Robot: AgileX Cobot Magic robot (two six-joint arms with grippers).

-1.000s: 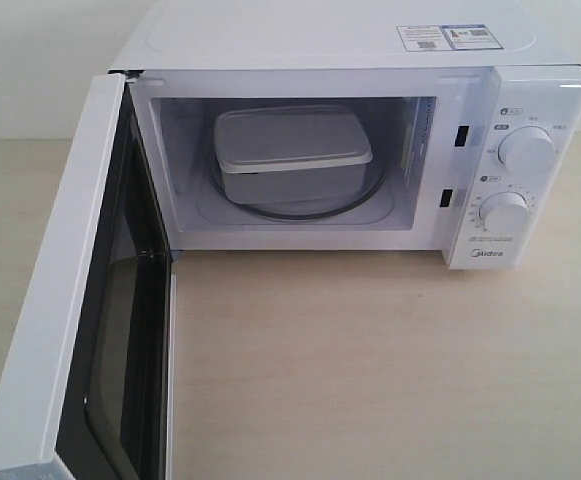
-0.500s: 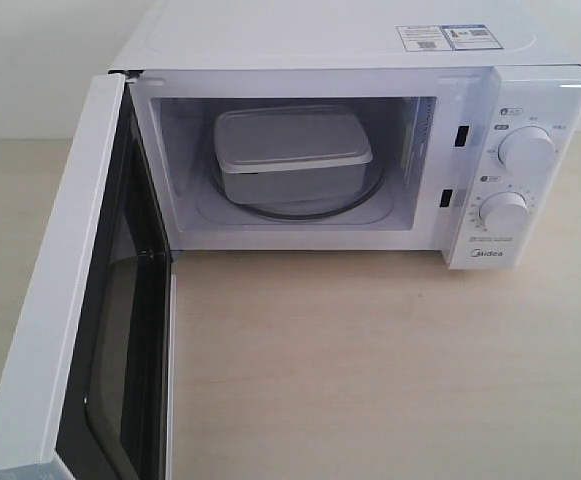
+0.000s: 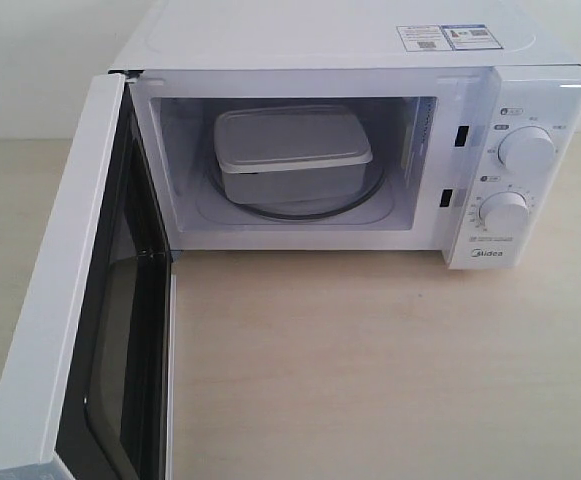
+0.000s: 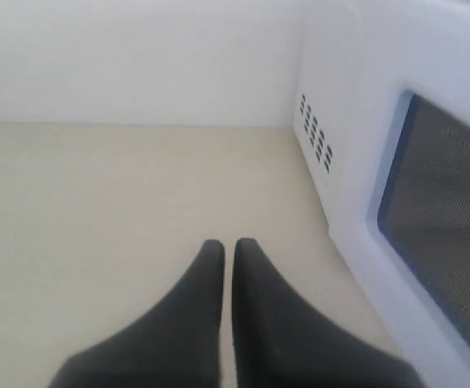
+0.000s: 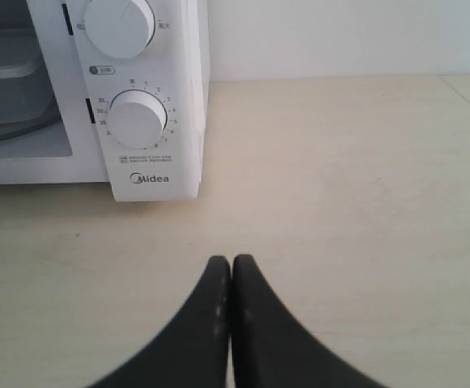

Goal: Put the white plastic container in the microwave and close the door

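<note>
The white plastic container sits lidded on the glass turntable inside the white microwave. The door stands swung wide open toward the camera on the left, its dark window facing inward. Neither gripper shows in the exterior view. In the left wrist view my left gripper is shut and empty above the table, with the door's outer face close beside it. My right gripper is shut and empty over the table, a short way in front of the microwave's dial panel.
The microwave stands on a pale wooden table against a white wall. Two round dials sit on its right panel. Vent slots mark the microwave's side near the door hinge.
</note>
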